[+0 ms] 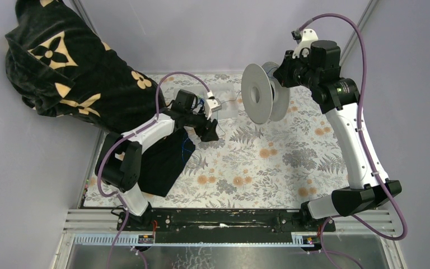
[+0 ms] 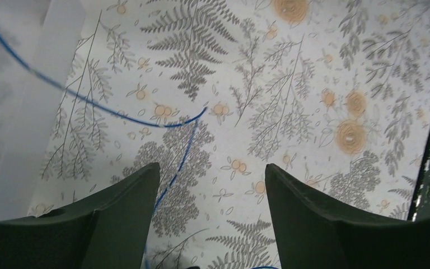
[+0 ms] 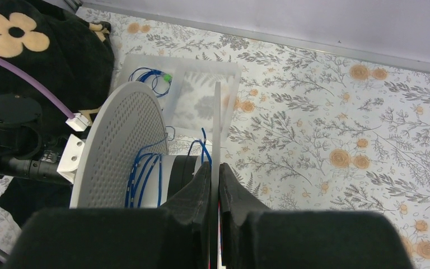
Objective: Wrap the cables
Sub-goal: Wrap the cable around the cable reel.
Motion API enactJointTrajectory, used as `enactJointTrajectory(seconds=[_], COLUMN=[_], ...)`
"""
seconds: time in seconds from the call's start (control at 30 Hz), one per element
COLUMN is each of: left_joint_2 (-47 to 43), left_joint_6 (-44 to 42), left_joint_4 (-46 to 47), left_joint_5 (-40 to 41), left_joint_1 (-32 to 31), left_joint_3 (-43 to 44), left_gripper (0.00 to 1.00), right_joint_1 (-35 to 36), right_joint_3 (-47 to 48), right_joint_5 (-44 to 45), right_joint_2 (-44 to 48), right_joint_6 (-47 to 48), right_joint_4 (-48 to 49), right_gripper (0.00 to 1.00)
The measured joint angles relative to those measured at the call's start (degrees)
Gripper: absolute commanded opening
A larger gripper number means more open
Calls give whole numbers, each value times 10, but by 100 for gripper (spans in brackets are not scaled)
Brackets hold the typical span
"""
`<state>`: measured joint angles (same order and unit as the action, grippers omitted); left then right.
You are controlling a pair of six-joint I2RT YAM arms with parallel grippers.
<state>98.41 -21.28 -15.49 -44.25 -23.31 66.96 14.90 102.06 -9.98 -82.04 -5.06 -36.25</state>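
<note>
Left wrist view first: my left claw (image 2: 213, 168) stands released, jaws apart with nothing between them, hovering over the floral desk (image 2: 313, 67). A loose blue cable (image 2: 171, 125) lies slack on the cloth, curving in from the upper left, and one strand runs down just beside the left-hand finger, outside the gap as far as I can tell.

On the right wrist camera the right claw (image 3: 216, 168) is clenched on the thin rim of one flange of the white reel (image 3: 123, 140), holding it up off the desk. A few turns of blue wire (image 3: 143, 179) sit on the hub between the flanges.

My read is that the job is partly done and the next move is a fresh pick on the slack strand. I would come down square over it, pinch near where it bends, then lift gently so the line tightens toward the reel without jerking the turns already laid. It is hair-fine and may slip out of the jaws — close fully before lifting.

Around it: a clear pouch (image 3: 201, 95) lies behind the reel with another blue coil (image 3: 154, 78) on it, best left alone. A black flower-patterned cloth (image 1: 78, 73) crowds the left arm's side, and a dark cloth (image 1: 165, 162) lies under that arm — either could snag the strand.
</note>
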Motion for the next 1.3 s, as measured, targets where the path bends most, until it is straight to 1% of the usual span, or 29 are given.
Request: enactJointTrajectory(seconds=[0.33, 0.4, 0.47, 0.63, 0.7, 0.83, 0.97, 1.0, 1.2, 1.3], left_joint_2=[-7, -4, 0, 31, 38, 45, 42, 40, -4, -23], left_joint_6=[-73, -80, -83, -94, -93, -97, -99, -102, -119, -134], left_joint_4=[-54, -53, -52, -51, -51, -53, -57, -60, -92, -117], left_joint_5=[103, 111, 114, 114, 115, 115, 115, 114, 85, 65], left_joint_1=[0, 0, 0, -3, -3, -3, -3, -3, -5, -23], left_joint_3=[-7, -7, -7, 7, 9, 9, 8, 8, -2, -2], left_gripper=[77, 75, 67, 40, 33, 22, 3, 0, 0, 0], right_joint_1=[-1, -1, -2, -3, -3, -3, -3, -3, -5, -5], right_joint_3=[0, 0, 0, 0, 0, 0, 0, 0, 0, 3], right_joint_5=[0, 0, 0, 0, 1, 7, 20, 24, 53, 65], right_joint_2=[0, 0, 0, 0, 0, 0, 0, 0, 0, -7], right_joint_6=[8, 7, 7, 7, 8, 12, 21, 23, 35, 37], right_joint_4=[-6, -6, -6, -8, -8, -8, -8, -8, -6, -3], right_gripper=[0, 0, 0, 0, 0, 0, 0, 0, 0, 0])
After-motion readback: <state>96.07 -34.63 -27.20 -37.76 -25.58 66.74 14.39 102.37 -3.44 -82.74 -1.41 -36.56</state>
